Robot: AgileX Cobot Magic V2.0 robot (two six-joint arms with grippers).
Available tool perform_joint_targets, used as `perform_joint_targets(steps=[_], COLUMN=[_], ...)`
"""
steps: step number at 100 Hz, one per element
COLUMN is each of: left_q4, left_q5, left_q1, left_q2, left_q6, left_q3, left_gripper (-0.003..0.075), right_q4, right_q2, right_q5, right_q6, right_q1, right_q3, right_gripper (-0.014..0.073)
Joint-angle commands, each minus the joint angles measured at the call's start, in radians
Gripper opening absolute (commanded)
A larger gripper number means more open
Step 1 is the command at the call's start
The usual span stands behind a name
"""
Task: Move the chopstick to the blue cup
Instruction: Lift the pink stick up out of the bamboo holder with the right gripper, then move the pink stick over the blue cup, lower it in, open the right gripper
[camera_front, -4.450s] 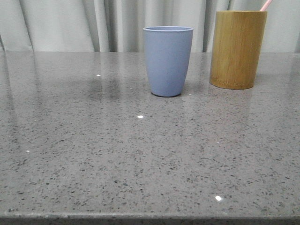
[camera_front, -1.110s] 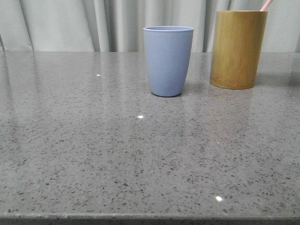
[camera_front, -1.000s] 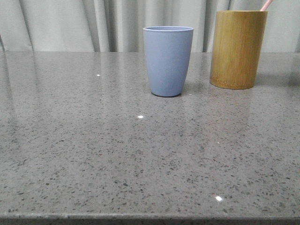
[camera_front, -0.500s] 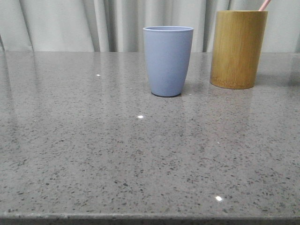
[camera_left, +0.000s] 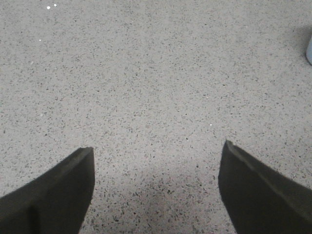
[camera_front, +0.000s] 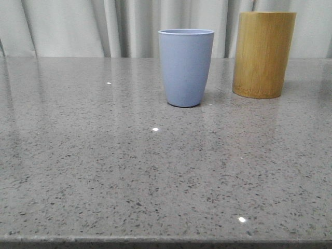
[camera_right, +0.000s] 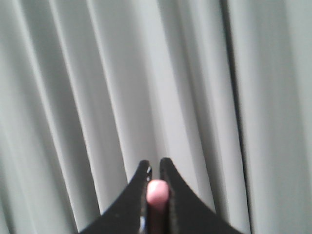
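Grey curtains (camera_front: pixel 78 26) are hanging behind a speckled grey stone tabletop (camera_front: pixel 129 176), and I'm working over that surface from afar. On it the blue cup (camera_front: pixel 185 67) is standing upright near the middle, with the taller bamboo cylinder (camera_front: pixel 263 54) just beside it toward my right arm's side, the two apart and not touching.

Through the right wrist camera I'm seeing the right gripper (camera_right: pixel 156 187) pinching the pink chopstick (camera_right: pixel 157 192), its round end showing between the two dark fingers, which are pressing in close on either side. Behind it are only curtain folds, so I judge I'm holding the stick well above the cups, high enough for its lower end to pass over the cup's rim. How much of its length hangs below the grip I cannot tell.

My left gripper (camera_left: pixel 156 190) is hovering over bare tabletop with its fingers spread wide and nothing between them; a sliver of the blue cup sits at the frame edge. I reckon it is parked clear of the carrying arm's path.

Next I'd line the stick over the blue cup's mouth before lowering.
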Motion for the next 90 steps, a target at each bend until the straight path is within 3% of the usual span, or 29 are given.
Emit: perform_joint_targets(steps=[1, 34, 67, 90], left_q4=[-0.008, -0.008, -0.008, -0.008], left_q5=[-0.070, -0.070, -0.070, -0.070], left_q1=[0.004, 0.004, 0.004, 0.004], left_q2=[-0.007, -0.007, -0.007, -0.007], left_q6=[-0.008, -0.008, -0.008, -0.008], left_q3=[-0.024, -0.024, -0.024, -0.024], left_gripper=[0.0516, 0.0516, 0.0516, 0.0516], right_q4=[-0.060, -0.088, -0.254, -0.275], right_q2=[-0.084, -0.206, -0.162, -0.047], right_q5=[0.006, 0.300, 0.280, 0.269], right_q6=[-0.001, 0.173, 0.222, 0.222], right_q1=[-0.002, 0.032, 0.247, 0.299], right_q3=[-0.075, -0.138, -0.138, -0.138], right_gripper=[-0.0067, -0.0067, -0.0067, -0.0067])
